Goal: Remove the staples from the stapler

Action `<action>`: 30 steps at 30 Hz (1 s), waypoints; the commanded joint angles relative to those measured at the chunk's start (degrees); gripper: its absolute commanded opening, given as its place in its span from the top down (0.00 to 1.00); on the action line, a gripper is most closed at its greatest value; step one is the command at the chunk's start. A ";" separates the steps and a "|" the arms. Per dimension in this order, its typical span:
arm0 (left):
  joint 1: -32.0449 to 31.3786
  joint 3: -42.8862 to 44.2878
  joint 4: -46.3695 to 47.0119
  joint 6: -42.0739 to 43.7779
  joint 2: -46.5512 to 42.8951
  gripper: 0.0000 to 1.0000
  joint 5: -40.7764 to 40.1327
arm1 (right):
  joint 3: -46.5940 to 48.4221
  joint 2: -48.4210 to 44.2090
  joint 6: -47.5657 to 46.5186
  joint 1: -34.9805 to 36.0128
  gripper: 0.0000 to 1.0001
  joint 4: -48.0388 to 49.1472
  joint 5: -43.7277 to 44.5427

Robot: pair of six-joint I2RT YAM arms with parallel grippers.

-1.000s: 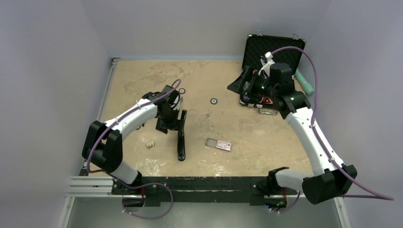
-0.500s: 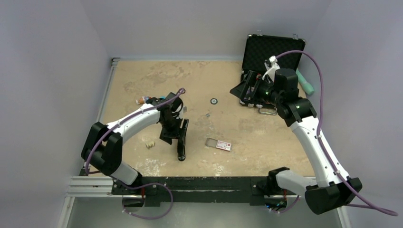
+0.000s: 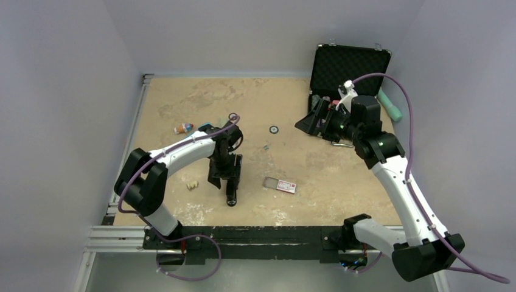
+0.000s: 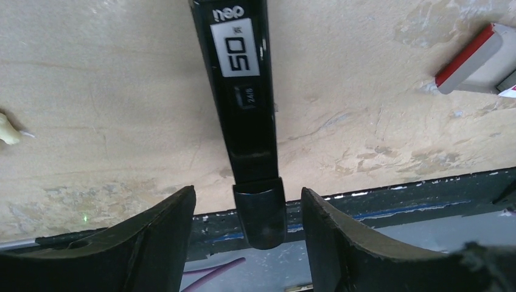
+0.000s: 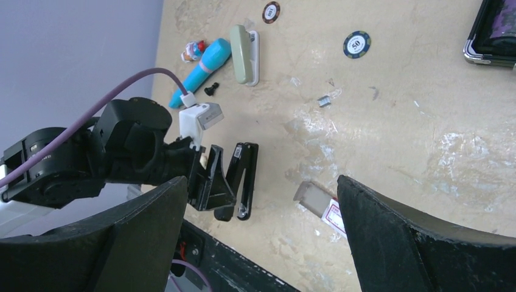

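The black stapler (image 3: 232, 182) lies on the table with its length pointing at the near edge. In the left wrist view its labelled top (image 4: 243, 91) runs down between my fingers. My left gripper (image 3: 223, 177) (image 4: 246, 198) is open, with a finger on each side of the stapler's near end and a gap on both sides. My right gripper (image 3: 309, 121) (image 5: 260, 182) is open and empty, held high at the back right, far from the stapler (image 5: 246, 176). A small staple box (image 3: 280, 184) (image 4: 481, 58) (image 5: 322, 204) lies right of the stapler.
An open black case (image 3: 350, 64) stands at the back right, with a teal handle (image 3: 389, 104) beside it. Two poker chips (image 3: 274, 129) (image 5: 356, 44), a blue marker (image 5: 204, 67), a small figurine (image 3: 182, 128) and a pale scrap (image 3: 192, 185) lie around. A loose metal bit (image 3: 266, 146) lies mid-table.
My left gripper has moved toward the near edge along the stapler, now astride its near end. My right arm has moved only slightly, toward the near edge.
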 commanded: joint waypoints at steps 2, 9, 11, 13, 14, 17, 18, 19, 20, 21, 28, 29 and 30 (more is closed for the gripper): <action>-3.70 2.59 -2.58 -6.15 1.39 0.34 -2.92 | -0.78 -2.74 0.13 -0.21 0.03 0.24 -0.84; -5.48 -1.22 -2.65 -10.44 1.00 0.38 -3.44 | -1.40 -4.42 -0.62 -0.13 0.03 -0.77 -1.11; -5.87 -2.08 -2.24 -11.36 0.52 0.41 -3.52 | -1.29 -4.61 -0.91 -0.13 0.03 -0.95 -1.46; -6.13 -2.42 -2.14 -12.04 0.15 0.44 -3.95 | -0.93 -4.61 -1.34 -0.18 0.03 -1.46 -1.69; -6.26 -2.38 -2.14 -12.21 0.36 0.47 -4.09 | -0.73 -4.65 -1.59 -0.14 0.03 -1.72 -1.62; -6.41 -1.65 -2.35 -12.85 1.48 0.51 -4.10 | -0.46 -4.86 -2.26 -0.20 0.03 -2.17 -1.68; -6.54 -1.39 -2.12 -12.93 1.72 0.52 -3.85 | -0.50 -4.95 -2.49 -0.18 0.03 -2.32 -1.77; -6.68 -1.18 -2.10 -13.03 1.83 0.54 -3.73 | -0.44 -5.00 -2.62 -0.21 0.03 -2.46 -1.85; -6.86 -0.87 -2.24 -13.19 2.00 0.56 -3.80 | -0.24 -5.00 -2.84 -0.20 0.03 -2.73 -1.87; -6.95 -0.60 -2.47 -13.31 2.08 0.60 -3.89 | -0.07 -5.00 -3.04 -0.20 0.03 -3.00 -1.95; -7.27 -0.19 -2.27 -13.78 -1.16 1.00 -3.82 | 0.85 -5.14 -3.88 -0.17 0.03 -3.83 -2.48; -7.27 -0.13 -1.45 -13.86 -2.66 1.00 -3.55 | 1.07 -5.18 -3.89 -0.15 0.03 -3.95 -2.53; -7.30 0.18 -0.67 -13.76 -4.27 1.00 -2.98 | 1.23 -5.14 -3.89 -0.14 0.03 -3.93 -2.71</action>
